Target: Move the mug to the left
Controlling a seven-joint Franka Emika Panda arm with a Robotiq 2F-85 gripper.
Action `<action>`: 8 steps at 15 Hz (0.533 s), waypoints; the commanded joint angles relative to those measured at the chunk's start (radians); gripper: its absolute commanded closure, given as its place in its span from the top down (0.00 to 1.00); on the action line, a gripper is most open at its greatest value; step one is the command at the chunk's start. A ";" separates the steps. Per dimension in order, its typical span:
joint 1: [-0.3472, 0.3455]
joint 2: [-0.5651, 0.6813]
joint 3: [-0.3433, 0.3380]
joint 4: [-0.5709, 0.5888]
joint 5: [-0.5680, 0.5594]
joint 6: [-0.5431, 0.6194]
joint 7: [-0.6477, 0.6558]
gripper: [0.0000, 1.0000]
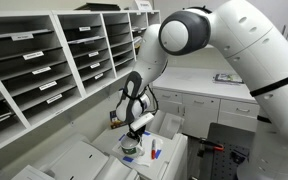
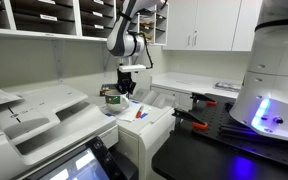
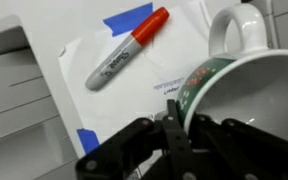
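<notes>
The mug fills the right of the wrist view. It is whitish inside, has a green patterned band under its rim, and its handle points up in the picture. My gripper is shut on the mug's rim, with one finger against the outer wall. In both exterior views the gripper reaches down over the white printer top, and the mug sits just under it. I cannot tell whether the mug touches the surface.
A red-capped marker lies on a white sheet held down with blue tape, close beside the mug. Mail-slot shelves stand behind. A large copier is next to the printer. White cabinets hang above a counter.
</notes>
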 commanded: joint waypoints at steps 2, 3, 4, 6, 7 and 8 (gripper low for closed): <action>0.001 -0.061 0.013 -0.100 -0.037 0.053 -0.083 0.03; 0.006 -0.054 0.013 -0.105 -0.043 0.068 -0.081 0.03; 0.016 -0.043 0.011 -0.105 -0.047 0.087 -0.073 0.03; 0.033 -0.025 0.005 -0.104 -0.060 0.119 -0.054 0.03; 0.038 -0.018 0.005 -0.103 -0.063 0.127 -0.052 0.03; 0.048 -0.012 0.000 -0.103 -0.069 0.141 -0.047 0.03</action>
